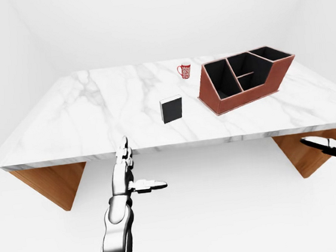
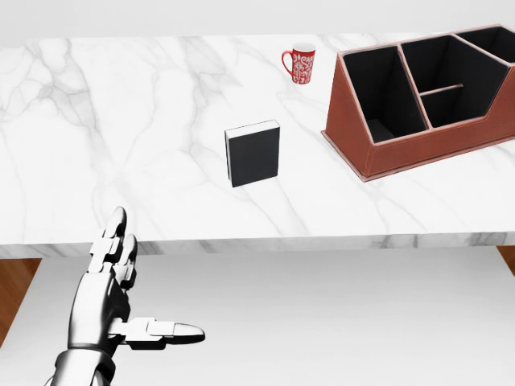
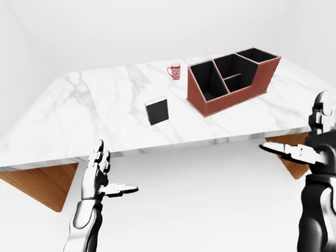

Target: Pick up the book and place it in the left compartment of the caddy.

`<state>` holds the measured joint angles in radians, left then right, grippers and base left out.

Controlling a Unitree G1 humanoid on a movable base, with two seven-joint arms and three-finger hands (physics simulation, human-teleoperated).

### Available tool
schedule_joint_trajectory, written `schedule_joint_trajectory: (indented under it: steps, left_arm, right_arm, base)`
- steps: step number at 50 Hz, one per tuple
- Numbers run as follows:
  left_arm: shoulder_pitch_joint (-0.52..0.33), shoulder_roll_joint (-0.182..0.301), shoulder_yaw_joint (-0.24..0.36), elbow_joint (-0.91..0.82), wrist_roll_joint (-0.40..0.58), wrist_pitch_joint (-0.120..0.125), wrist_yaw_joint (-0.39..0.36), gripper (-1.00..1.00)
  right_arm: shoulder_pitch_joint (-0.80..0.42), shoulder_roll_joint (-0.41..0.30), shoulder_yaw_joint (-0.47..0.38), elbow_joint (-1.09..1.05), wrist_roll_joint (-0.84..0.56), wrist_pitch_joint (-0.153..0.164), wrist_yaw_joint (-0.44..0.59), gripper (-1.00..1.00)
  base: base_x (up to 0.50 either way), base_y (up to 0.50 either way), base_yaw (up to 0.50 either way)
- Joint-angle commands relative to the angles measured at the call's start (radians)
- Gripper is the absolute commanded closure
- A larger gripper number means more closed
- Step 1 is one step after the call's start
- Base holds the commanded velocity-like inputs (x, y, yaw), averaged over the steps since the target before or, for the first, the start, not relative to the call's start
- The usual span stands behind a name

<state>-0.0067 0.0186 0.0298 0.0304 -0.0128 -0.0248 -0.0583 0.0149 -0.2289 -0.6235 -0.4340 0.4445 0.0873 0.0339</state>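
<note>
A black book (image 2: pixel 253 154) with a white page edge stands upright on the marble table (image 2: pixel 121 145), near the middle of the head view. Right of it sits the brown caddy (image 2: pixel 451 141) with black compartments, its left compartment (image 2: pixel 385 92) nearest the book. My left hand (image 2: pixel 153 277) hovers open below the table's near edge, well short of the book, holding nothing. My right hand (image 3: pixel 312 129) is out of the head view. The right-eye view shows it open and empty at far right, below the table's edge.
A red patterned mug (image 2: pixel 300 63) stands above the book in the head view, just left of the caddy. Wooden table supports (image 1: pixel 51 183) show under both ends. White floor lies between me and the table.
</note>
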Motion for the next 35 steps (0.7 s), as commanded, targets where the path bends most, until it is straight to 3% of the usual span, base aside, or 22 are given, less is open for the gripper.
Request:
schedule_joint_trajectory:
  steps: [1, 4, 6, 8, 9, 12, 14, 17, 29, 31, 35]
  left_arm:
    - [-0.005, 0.001, 0.004, 0.01, 0.003, -0.011, 0.004, -1.0]
    - [-0.008, 0.002, 0.005, 0.022, 0.003, -0.018, 0.004, -1.0]
    - [-0.001, -0.001, 0.001, -0.005, 0.003, 0.002, 0.006, -1.0]
    - [-0.008, 0.001, 0.004, 0.016, 0.002, -0.011, 0.005, -1.0]
    - [-0.003, 0.0, 0.002, -0.002, 0.001, 0.003, 0.006, -1.0]
    - [-0.002, 0.0, 0.002, -0.004, 0.001, 0.004, 0.006, -1.0]
    - [-0.012, 0.002, 0.007, 0.025, 0.001, -0.021, 0.007, -1.0]
    - [-0.008, 0.001, 0.004, 0.012, 0.003, -0.011, 0.01, -1.0]
    - [-0.017, 0.004, 0.009, 0.044, 0.001, -0.039, 0.004, -1.0]
    - [-0.009, 0.003, 0.005, 0.017, 0.001, -0.019, 0.004, -1.0]
    - [-0.006, 0.003, 0.006, 0.009, 0.011, -0.019, 0.015, -1.0]
  right_arm:
    - [0.011, -0.108, -0.248, -0.035, 0.178, 0.0, -0.007, -1.0]
    - [0.015, -0.118, -0.274, -0.02, 0.192, 0.0, -0.005, -1.0]
    - [0.02, -0.126, -0.292, -0.002, 0.203, 0.0, 0.001, -1.0]
    - [0.022, -0.13, -0.3, 0.01, 0.204, 0.0, 0.003, -1.0]
    - [0.026, -0.137, -0.319, 0.023, 0.217, 0.0, 0.006, -1.0]
    - [0.027, -0.139, -0.319, 0.024, 0.219, 0.0, 0.005, -1.0]
    - [0.039, -0.153, -0.365, 0.078, 0.256, 0.0, 0.022, -1.0]
    - [0.048, -0.162, -0.38, 0.114, 0.266, 0.0, 0.029, -1.0]
    - [0.09, -0.234, -0.499, 0.253, 0.487, 0.0, 0.04, -1.0]
    - [0.1, -0.242, -0.516, 0.27, 0.508, 0.0, 0.046, -1.0]
    - [0.109, -0.242, -0.523, 0.314, 0.51, 0.0, 0.066, -1.0]
  base:
    - [0.0, 0.0, 0.0]
    - [0.0, 0.0, 0.0]
    - [0.0, 0.0, 0.0]
    - [0.0, 0.0, 0.0]
    - [0.0, 0.0, 0.0]
    - [0.0, 0.0, 0.0]
    - [0.0, 0.0, 0.0]
    - [0.0, 0.0, 0.0]
    - [0.0, 0.0, 0.0]
    - [0.0, 0.0, 0.0]
    - [0.0, 0.0, 0.0]
